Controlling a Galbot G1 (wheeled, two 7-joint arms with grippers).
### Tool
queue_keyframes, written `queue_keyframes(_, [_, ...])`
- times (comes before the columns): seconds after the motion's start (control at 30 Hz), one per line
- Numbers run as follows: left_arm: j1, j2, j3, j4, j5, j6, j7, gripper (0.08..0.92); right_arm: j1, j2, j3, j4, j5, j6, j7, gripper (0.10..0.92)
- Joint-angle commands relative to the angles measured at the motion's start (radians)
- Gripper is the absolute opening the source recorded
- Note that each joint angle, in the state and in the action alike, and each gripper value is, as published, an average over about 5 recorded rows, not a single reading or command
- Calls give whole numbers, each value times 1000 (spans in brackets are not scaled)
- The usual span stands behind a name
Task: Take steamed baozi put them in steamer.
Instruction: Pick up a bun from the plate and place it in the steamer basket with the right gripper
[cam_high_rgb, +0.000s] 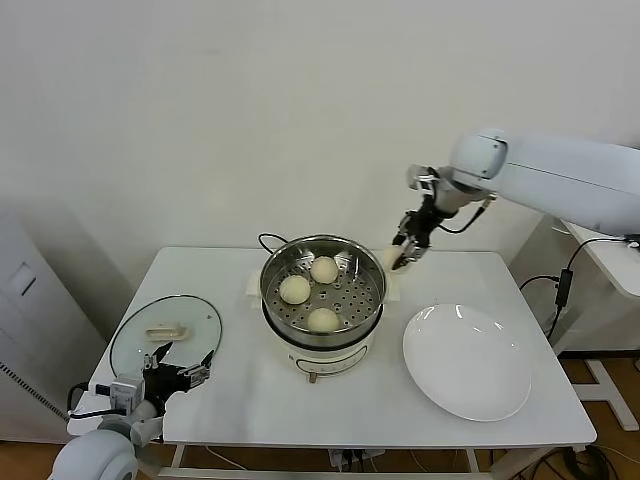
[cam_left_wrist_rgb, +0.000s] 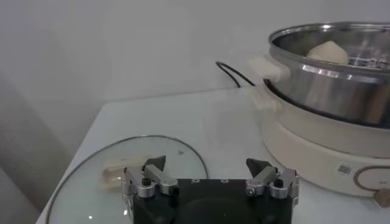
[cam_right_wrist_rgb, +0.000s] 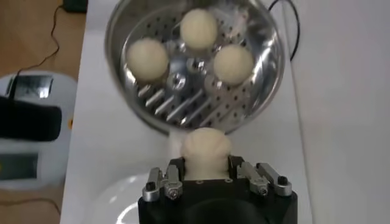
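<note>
Right wrist view showed the right gripper (cam_right_wrist_rgb: 207, 167) at lower centre of the frame, its jaws clamped on the fourth steamed baozi (cam_right_wrist_rgb: 206, 146), held in the air just short of the steamer (cam_right_wrist_rgb: 152, 119) rim. Three more baozi (cam_right_wrist_rgb: 198, 27) sat well apart on the perforated tray (cam_right_wrist_rgb: 183, 100) in the upper half of that frame. In the head view the held bun (cam_high_rgb: 393, 257) hung at centre right, beside the pot's far right rim and above the white table (cam_high_rgb: 230, 395); the large white plate (cam_high_rgb: 467, 361) at lower right carried nothing.

Judgement: the dough looked soft, light and easily dented, with a smooth skin; a gentle hold across the widest part of the dome would suit it.

The left gripper (cam_left_wrist_rgb: 210, 176) rested parked at lower left of the head view, fingers apart, beside the glass lid (cam_left_wrist_rgb: 79, 182).

A small label on the steamer's white base (cam_left_wrist_rgb: 317, 152) was not legible.
</note>
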Motion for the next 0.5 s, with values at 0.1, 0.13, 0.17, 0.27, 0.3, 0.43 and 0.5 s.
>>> queue_keyframes(0.1, [2,-2,-1,0,0,-1,0,823,-62,138,-14,-10,86,-81,91,450])
queue_keyframes(0.13, [3,-2,-2,0,0,-1,0,823,-72,141,-14,-10,85,-84,98,450])
queue_keyframes(0.17, [3,-2,-2,-1,0,-1,0,823,-81,142,-13,-10,83,-86,103,450])
queue_keyframes(0.27, [5,-3,-5,-1,0,-1,0,823,-110,148,-8,-11,74,-92,121,450])
queue_keyframes(0.3, [6,-4,-6,-1,0,-2,0,823,-120,151,-5,-13,71,-93,126,450])
queue_keyframes(0.43, [10,-8,-10,-3,0,-2,0,823,-165,162,9,-25,62,-99,146,447])
queue_keyframes(0.5, [14,-10,-14,-5,0,-2,0,823,-184,169,13,-32,55,-102,149,448])
